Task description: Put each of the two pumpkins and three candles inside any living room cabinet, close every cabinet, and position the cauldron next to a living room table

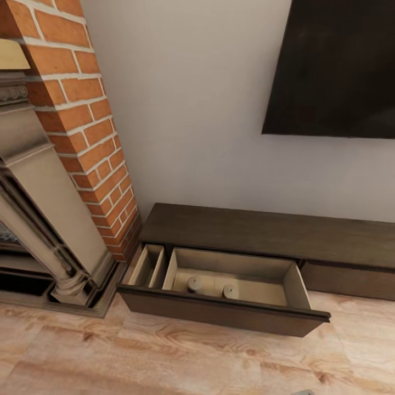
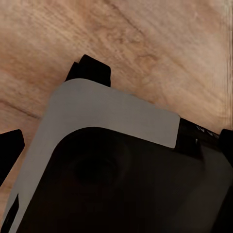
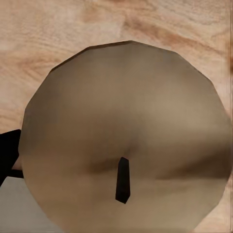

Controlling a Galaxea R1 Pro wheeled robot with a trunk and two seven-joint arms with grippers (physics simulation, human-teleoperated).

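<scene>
Two candles stand upright in the wide compartment of the cabinet's pulled-out drawer, near its front wall, slightly apart. In the right wrist view a third candle, pale round top with dark wick, sits close before the camera over the wood floor; we judge the right jaws are pinching it, though the fingers barely show, so we cannot tell for sure. The left jaws: we cannot tell either; that view shows dark robot housing above floor. Brick fireplace flanks the cabinet. By our reading: two candles stowed, one in transit; pumpkins, drawer closing and cauldron remain.
</scene>
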